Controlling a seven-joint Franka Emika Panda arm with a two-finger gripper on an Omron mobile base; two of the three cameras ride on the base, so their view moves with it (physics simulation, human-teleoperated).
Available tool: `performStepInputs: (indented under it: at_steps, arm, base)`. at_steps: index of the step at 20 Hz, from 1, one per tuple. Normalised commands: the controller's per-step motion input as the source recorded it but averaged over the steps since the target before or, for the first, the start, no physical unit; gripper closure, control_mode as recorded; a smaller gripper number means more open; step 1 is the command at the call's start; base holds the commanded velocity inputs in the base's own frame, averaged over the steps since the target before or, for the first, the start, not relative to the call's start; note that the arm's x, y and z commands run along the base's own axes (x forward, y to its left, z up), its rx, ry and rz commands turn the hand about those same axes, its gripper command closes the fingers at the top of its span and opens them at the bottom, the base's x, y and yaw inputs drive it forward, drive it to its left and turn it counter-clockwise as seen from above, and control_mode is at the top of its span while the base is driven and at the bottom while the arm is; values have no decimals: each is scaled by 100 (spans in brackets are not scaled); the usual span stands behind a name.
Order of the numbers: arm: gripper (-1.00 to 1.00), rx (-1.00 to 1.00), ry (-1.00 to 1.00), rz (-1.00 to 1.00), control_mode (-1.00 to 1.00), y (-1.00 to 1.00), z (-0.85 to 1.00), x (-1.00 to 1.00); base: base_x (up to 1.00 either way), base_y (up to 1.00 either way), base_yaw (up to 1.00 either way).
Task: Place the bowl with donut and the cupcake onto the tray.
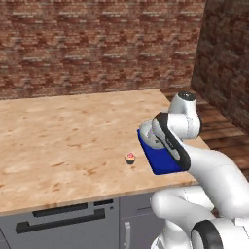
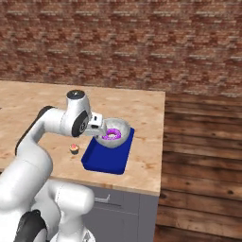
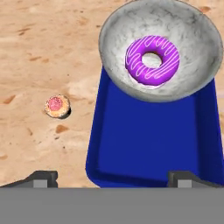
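Released end effector hovers over the blue tray, long axis running near-to-far; bowl with donut sits at its far end, cupcake on the surface left.

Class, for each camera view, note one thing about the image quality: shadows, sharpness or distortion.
Left base view: evenly lit, and the arm hides part of the tray. Right base view: flat light, no glare on the bowl or donut. Hand view: dark wrapper showing on the cupcake, coarse counter texture, end effector tips wide apart at the bottom.
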Motion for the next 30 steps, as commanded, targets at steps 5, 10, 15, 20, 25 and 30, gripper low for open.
performStepInputs:
  at_steps: [5, 10, 15, 20, 25, 30]
  arm:
    - [-100, -6, -4, 5, -100, 81, -39, 12]
    - [-100, -4, 0, 0, -100, 71, -34, 40]
    - [-100, 0, 5, 0, -100, 46, -18, 60]
    - [-100, 0, 5, 1, -100, 9, -1, 11]
    - [-100, 0, 11, 0, -100, 1, -19, 30]
    - [-100, 0, 8, 0, -100, 0, -20, 30]
  base:
    - [0, 0, 0]
    - [0, 0, 0]
    - [0, 0, 0]
    - [0, 0, 0]
    - [0, 0, 0]
    - [0, 0, 0]
